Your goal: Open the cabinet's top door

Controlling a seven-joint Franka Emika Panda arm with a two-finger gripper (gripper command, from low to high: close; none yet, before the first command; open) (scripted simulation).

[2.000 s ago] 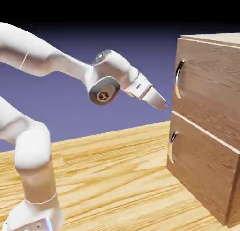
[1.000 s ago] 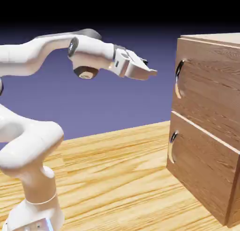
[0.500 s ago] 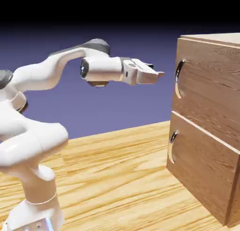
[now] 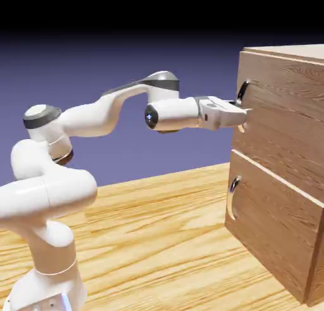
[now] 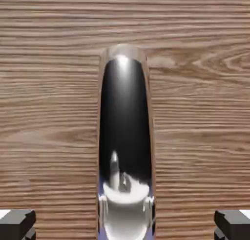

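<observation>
We have our claw (image 5: 125, 225) spread, one finger on each side of the upper handle (image 5: 125, 122), on the closed top door (image 4: 281, 107). The handle's long axis runs between them, so closing should grip it.

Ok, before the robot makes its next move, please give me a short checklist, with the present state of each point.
1. Jaws at the top handle, not at the lower handle: ok.
2. Jaws open, one on each side of the top handle: ok.
3. Top handle roughly centred between the jaws: ok.
4. Jaws closed on the top handle, ready to pull: not ok, a gap shows on both sides.
5. Jaws far enough forward for a firm grip: cannot tell.
6. Top door still to be opened, lying flush: ok.
</observation>
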